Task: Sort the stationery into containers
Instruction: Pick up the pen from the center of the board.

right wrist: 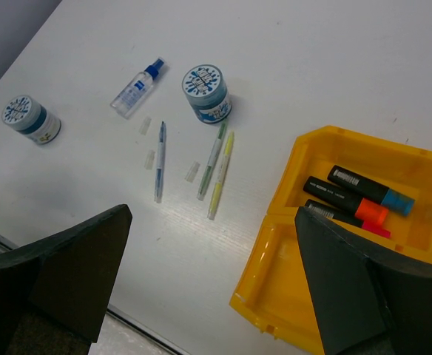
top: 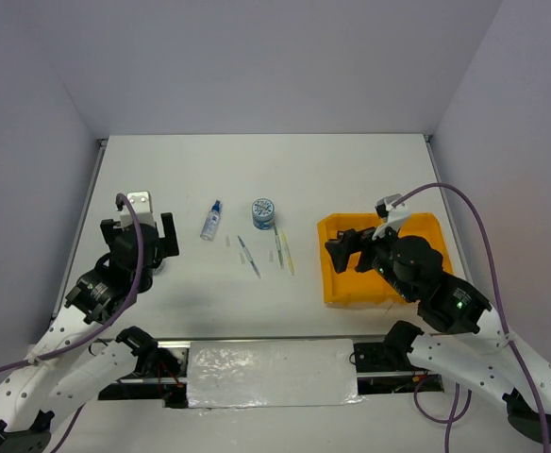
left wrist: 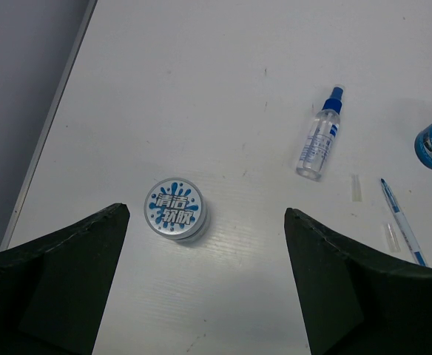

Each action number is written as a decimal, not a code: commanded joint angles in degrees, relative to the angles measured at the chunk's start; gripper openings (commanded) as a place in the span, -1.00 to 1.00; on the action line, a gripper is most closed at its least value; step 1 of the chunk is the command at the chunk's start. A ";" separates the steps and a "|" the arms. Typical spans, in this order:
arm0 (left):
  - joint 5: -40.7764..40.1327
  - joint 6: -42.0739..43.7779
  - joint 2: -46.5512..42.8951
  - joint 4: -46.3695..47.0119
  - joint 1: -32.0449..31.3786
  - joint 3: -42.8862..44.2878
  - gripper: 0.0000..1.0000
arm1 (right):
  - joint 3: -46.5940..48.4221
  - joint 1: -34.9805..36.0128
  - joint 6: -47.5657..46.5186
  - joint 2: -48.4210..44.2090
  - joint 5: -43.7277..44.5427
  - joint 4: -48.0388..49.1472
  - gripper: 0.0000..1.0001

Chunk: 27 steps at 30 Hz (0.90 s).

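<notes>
Left end effector (left wrist: 205, 213) hangs wide open and empty above the bench (top: 257, 179), its fingers straddling a round blue-white pot (left wrist: 175, 209) that stands upright on the left side, a little nearer the left finger. Right end effector (right wrist: 212, 213) is spread just as wide, holding nothing, beside the orange-yellow tray (right wrist: 286, 285) on the right.

Three highlighters, blue-capped (right wrist: 370, 191), orange-capped (right wrist: 345, 201) and pink-capped (right wrist: 347, 220), already lie together in one far compartment. Unsorted on the bench are a second pot (right wrist: 207, 92), the spray bottle (left wrist: 319, 137), a blue pen (right wrist: 159, 161), a green pen (right wrist: 213, 159) and a yellow pen (right wrist: 221, 174), with small clear pieces near them.

Judging by this, the pots come next. The left arm should centre on its pot, lower straight down, close across the body, then carry it to an unused compartment. That tray sits well apart, so the reach looks long.
</notes>
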 commanded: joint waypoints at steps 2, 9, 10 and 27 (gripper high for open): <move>-1.07 -0.06 -0.45 1.97 0.40 0.60 0.99 | 2.59 0.44 -1.02 -0.74 1.25 -0.26 1.00; -0.98 0.12 -0.62 2.06 0.49 0.52 0.99 | 2.51 0.44 -1.28 -1.18 1.34 -0.88 0.99; -1.07 0.12 -0.62 2.06 0.49 0.52 0.99 | 2.50 0.44 -1.28 -1.27 1.34 -0.88 0.99; -0.98 0.29 -0.89 2.23 0.57 0.52 0.99 | 2.33 0.35 -1.46 -2.15 2.05 -1.67 1.00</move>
